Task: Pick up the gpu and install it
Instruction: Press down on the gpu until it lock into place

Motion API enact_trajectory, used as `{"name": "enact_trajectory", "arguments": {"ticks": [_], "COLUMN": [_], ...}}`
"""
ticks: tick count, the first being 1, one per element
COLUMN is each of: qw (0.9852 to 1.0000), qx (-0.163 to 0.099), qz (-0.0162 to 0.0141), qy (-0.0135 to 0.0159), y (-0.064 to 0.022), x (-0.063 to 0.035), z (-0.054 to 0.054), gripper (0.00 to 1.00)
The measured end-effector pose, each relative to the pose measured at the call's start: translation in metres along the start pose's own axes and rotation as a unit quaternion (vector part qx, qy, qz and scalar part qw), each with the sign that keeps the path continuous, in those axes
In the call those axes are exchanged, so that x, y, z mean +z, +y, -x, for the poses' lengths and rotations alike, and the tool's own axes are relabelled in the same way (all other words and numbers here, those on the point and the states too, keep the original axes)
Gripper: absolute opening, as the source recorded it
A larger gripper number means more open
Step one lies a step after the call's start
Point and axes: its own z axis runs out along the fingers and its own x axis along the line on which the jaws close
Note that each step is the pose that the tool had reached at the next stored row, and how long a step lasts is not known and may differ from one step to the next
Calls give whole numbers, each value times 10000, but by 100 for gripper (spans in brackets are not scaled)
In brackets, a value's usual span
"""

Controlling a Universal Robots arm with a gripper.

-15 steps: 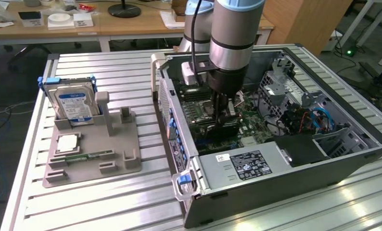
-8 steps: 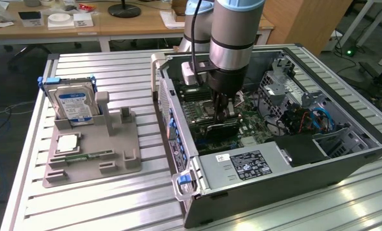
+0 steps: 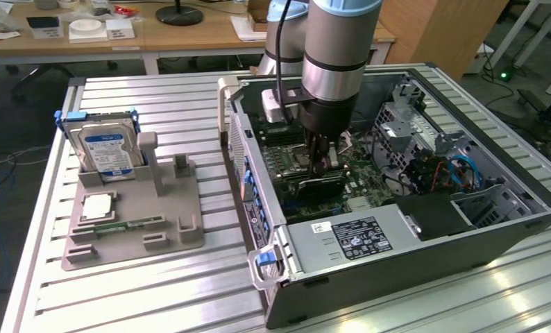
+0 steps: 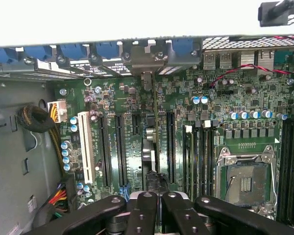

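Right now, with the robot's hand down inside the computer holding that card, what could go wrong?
1. The gripper is shut on the card, which stands edge-on above the slots of the green board. If it sits a bit off its slot, pushing might bend the card or hurt the slot.
2. The red wire and the blue cables lie near the arm, which could snag them.

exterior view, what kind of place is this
Probably a robotics lab or test bench: an open computer case lies on a slatted aluminium table, a grey parts fixture holds a hard drive, and office desks stand behind.
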Motion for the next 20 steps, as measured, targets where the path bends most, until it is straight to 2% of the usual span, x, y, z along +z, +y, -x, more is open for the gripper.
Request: {"name": "enact_trajectory", "arguments": {"ticks": [6, 11, 14, 16, 20], "qw": [10000, 10000, 9999, 9999, 9999], "qx": [1, 1, -2, -1, -1], "qz": [2, 65, 131, 139, 138], "qy": [0, 3, 9, 10, 8], "y": [8, 27, 41, 50, 130], "x": [-1, -17, -23, -73, -83], "z": [0, -2, -3, -3, -9], "gripper": [11, 11, 11, 11, 11]}}
